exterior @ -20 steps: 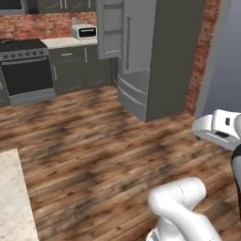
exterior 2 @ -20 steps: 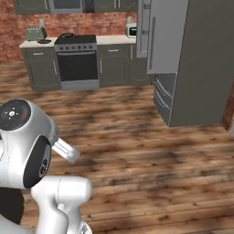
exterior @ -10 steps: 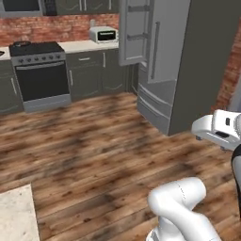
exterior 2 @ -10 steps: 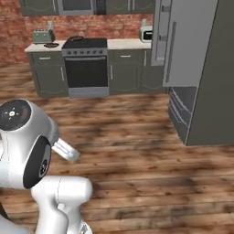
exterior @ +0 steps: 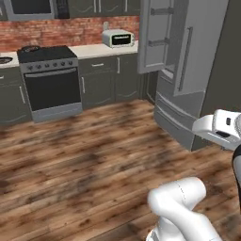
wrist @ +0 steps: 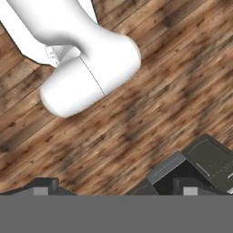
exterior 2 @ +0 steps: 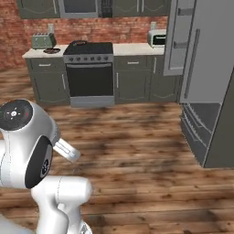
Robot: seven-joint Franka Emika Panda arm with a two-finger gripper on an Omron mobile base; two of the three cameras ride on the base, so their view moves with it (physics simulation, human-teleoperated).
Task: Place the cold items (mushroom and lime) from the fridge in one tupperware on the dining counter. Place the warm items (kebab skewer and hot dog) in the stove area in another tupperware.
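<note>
While the hand hangs high over the wooden floor (wrist: 150,104), the jaws (wrist: 113,189) stand spread as wide as they go, with nothing between them; their two dark tips rise at the bottom of the hand view, one at the left edge and one at the right, and bare planks lie in the gap and beyond it.

Far ahead of the jaws, across the open floor, stands the grey fridge (exterior: 197,70), its upper door (exterior: 155,35) swung open so that the door shelves show; from the right base view the same fridge (exterior 2: 205,68) fills the right side. Whether the mushroom and lime are inside cannot be told from here.

Along the brick back wall runs a bench (exterior: 101,49) with dark cabinets under it. A black stove (exterior: 49,80) sits in that row, well away from the jaws, with a dark pan (exterior 2: 77,44) on its top. A small white oven (exterior: 117,38) stands on the bench between stove and fridge, and a toaster (exterior 2: 43,42) stands on the bench at the stove's other side. The skewer, hot dog and tubs cannot be made out.
</note>
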